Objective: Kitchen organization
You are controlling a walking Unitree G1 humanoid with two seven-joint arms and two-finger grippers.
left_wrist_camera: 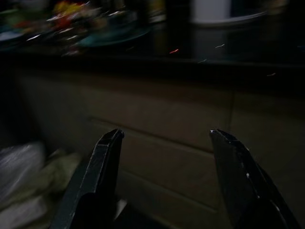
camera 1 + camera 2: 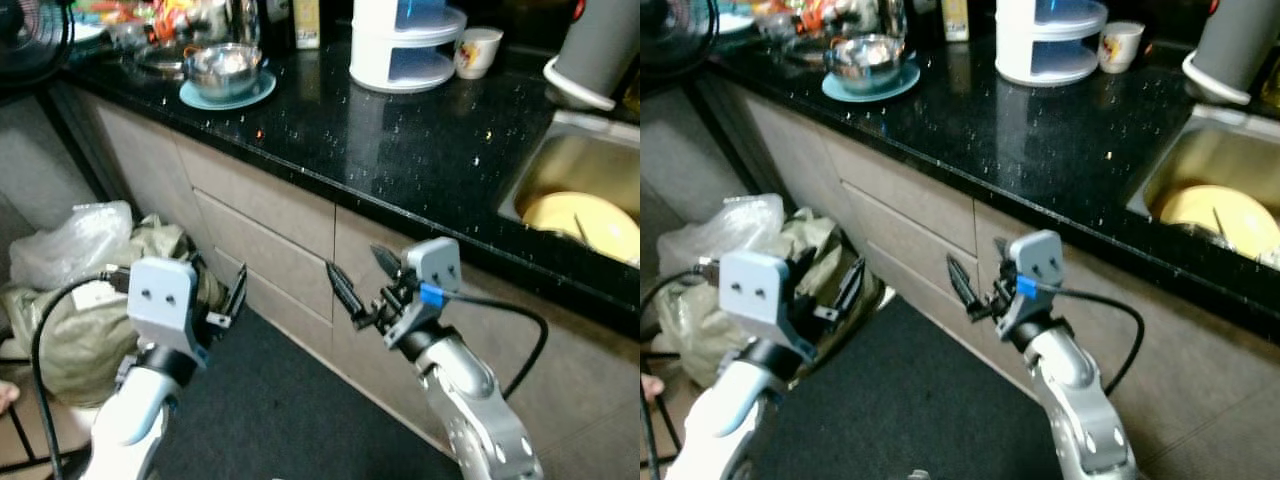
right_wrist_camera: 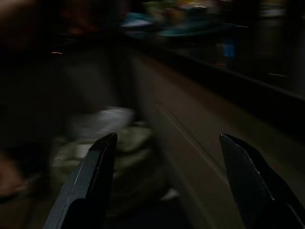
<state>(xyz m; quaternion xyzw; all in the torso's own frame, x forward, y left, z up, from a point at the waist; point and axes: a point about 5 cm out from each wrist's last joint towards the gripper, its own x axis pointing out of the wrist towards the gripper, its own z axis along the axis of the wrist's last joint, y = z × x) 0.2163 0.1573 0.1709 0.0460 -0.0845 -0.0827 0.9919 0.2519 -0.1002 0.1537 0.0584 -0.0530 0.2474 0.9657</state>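
Black speckled table (image 2: 400, 150) running above beige drawer fronts (image 2: 260, 235), seen from the robot's head. The left tool (image 2: 232, 300) and the right tool (image 2: 362, 285) are both held below the table's front edge, in front of the drawers and above a dark floor mat (image 2: 290, 410); neither touches anything. In the left wrist view the left tool's fingers (image 1: 95, 186) stand well apart with nothing between them, pointing at the drawer fronts. In the right wrist view the right tool's fingers (image 3: 90, 186) are likewise spread and empty, pointing along the cabinet face. The kitchenware lies on the table, above and beyond both tools and well apart from them: a steel bowl (image 2: 222, 68) resting on a light blue plate (image 2: 255, 95) at the far left, a white tiered stand (image 2: 405, 45) near the middle back, and a white cup (image 2: 476, 50) just beside the stand. At the right, a sink (image 2: 540, 165) is set into the table and holds a yellow plate (image 2: 585, 222). On the floor to the robot's left, beside the left arm, lie a clear plastic bag (image 2: 75, 240) and an olive cloth bag (image 2: 70, 330).
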